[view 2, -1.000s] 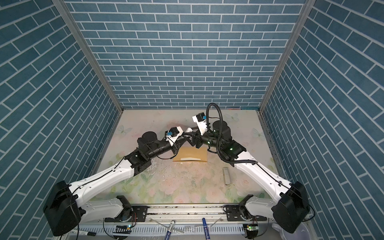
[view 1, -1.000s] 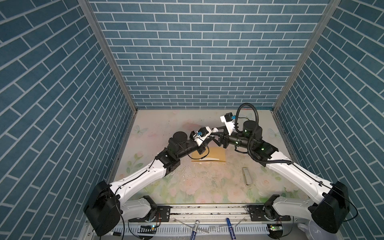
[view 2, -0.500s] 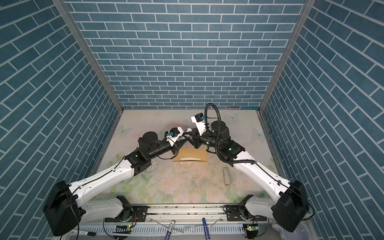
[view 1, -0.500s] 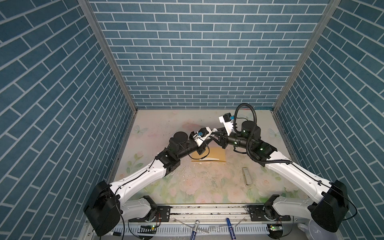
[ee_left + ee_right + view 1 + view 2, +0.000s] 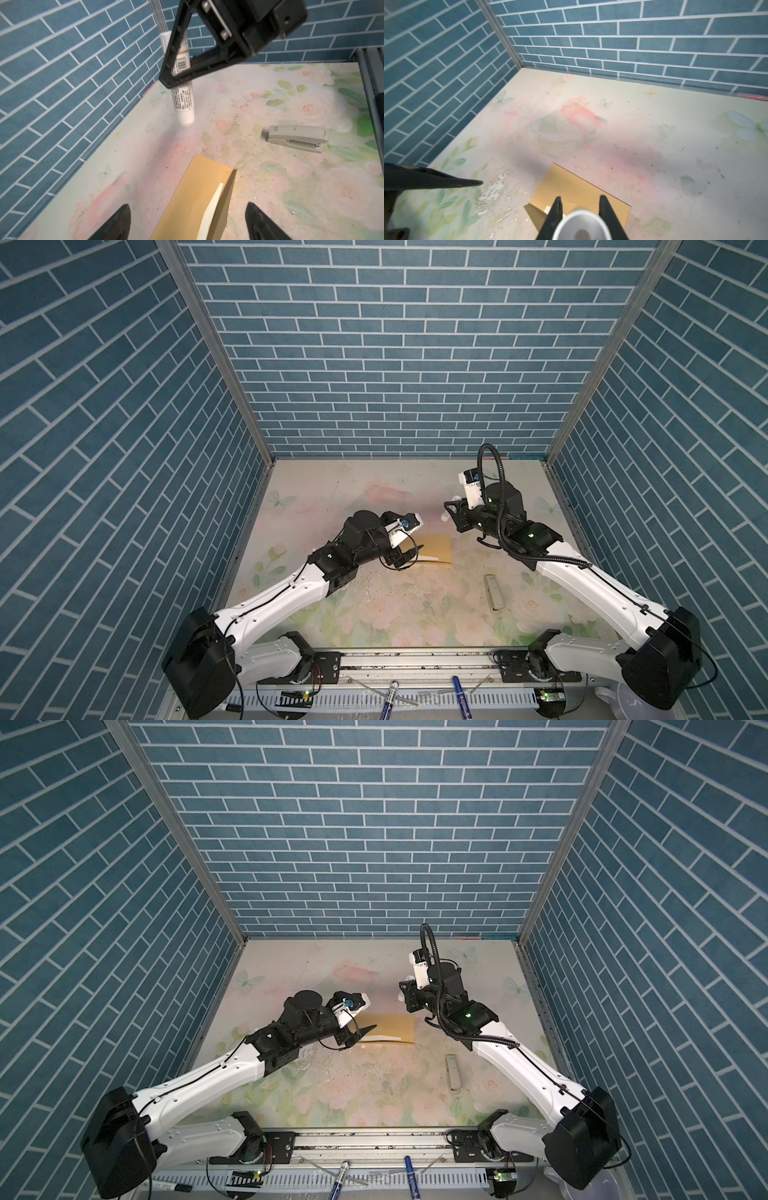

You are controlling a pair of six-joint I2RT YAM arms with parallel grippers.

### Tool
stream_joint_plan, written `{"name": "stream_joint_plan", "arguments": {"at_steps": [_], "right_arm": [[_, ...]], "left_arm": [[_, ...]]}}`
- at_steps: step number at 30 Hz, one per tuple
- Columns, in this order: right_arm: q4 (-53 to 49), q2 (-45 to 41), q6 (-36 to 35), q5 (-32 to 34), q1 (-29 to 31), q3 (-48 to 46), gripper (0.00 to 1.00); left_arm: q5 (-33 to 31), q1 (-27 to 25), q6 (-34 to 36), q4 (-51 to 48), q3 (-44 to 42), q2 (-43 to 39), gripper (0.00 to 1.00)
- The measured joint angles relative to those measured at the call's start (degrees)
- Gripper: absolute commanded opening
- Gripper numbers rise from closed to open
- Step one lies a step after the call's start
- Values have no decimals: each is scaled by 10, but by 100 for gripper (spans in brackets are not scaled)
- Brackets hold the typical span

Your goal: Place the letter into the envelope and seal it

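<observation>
Mustard-yellow envelope (image 5: 436, 546) (image 5: 390, 1026) flat at centre of both top views, a long rectangle with the flap along its near edge slightly lifted. Tucked inside, the letter (image 5: 212, 207), showing only as a pale cream sliver under that flap, lower centre of the left wrist view.

Bare tabletop (image 5: 353, 489) beyond the envelope (image 5: 434, 546); stapler (image 5: 493, 592) sits well apart.

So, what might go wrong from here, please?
The left gripper is open, not holding the mustard-yellow paper envelope, so it may slide when the white glue-stick tube, clamped in the right gripper, presses on it. A pale strip pokes from the envelope's mouth and could catch glue.
</observation>
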Motion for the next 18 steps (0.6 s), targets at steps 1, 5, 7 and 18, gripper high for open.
{"name": "stream_joint_plan", "arguments": {"at_steps": [1, 5, 7, 18], "right_arm": [[-8, 0, -7, 12, 0, 0, 0], [1, -20, -38, 51, 0, -33, 0], [16, -47, -55, 61, 0, -75, 0], [39, -112, -49, 123, 0, -145, 0]], "left_arm": [[-1, -2, 4, -9, 0, 9, 88], [-13, -15, 20, -47, 4, 53, 85], [-21, -28, 32, -68, 13, 83, 84], [-34, -50, 58, -116, 98, 216, 68]]}}
